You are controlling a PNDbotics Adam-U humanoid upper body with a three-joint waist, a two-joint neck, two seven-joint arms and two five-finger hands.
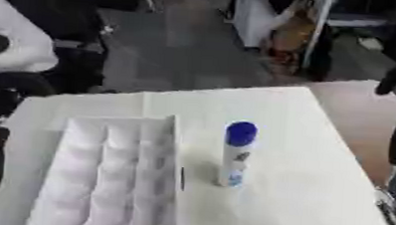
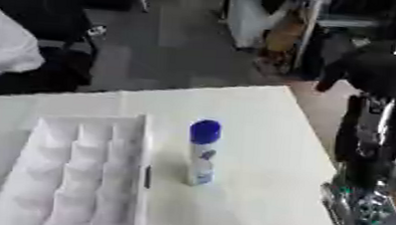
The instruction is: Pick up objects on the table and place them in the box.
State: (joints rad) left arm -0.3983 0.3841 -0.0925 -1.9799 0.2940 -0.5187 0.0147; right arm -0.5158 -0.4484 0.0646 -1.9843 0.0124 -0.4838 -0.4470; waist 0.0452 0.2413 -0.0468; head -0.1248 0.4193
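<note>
1. I see the task's thing, a white bottle (image 1: 236, 159) with a blue cap (image 1: 241, 133), standing upright on the white table (image 1: 309, 192) at the centre of the frame, slightly right of middle.
2. The box (image 1: 114, 178), a white tray split into rows of compartments, lies at lower left. Its right wall is just beside the bottle; whether the two touch I cannot tell. No object shows in its compartments.
3. My right hand (image 2: 375, 67) shows at the upper right of the right eye view, raised off the table's right edge and well apart from the bottle. It holds nothing; whether its fingers are curled or straight I cannot tell.
4. My left hand is not identifiable; only dark shapes sit at the left edge of the frame.
5. Handling, in my judgement: the bottle looks like rigid plastic, light, smooth and likely slippery, tall and narrow, so a sideways knock would tip it.
6. Take-hold point, in my judgement: the white body at mid height, below the cap, fingers on one side and thumb opposite, approaching from the right.
7. The pick has not begun; the bottle is not yet in the box.
</note>
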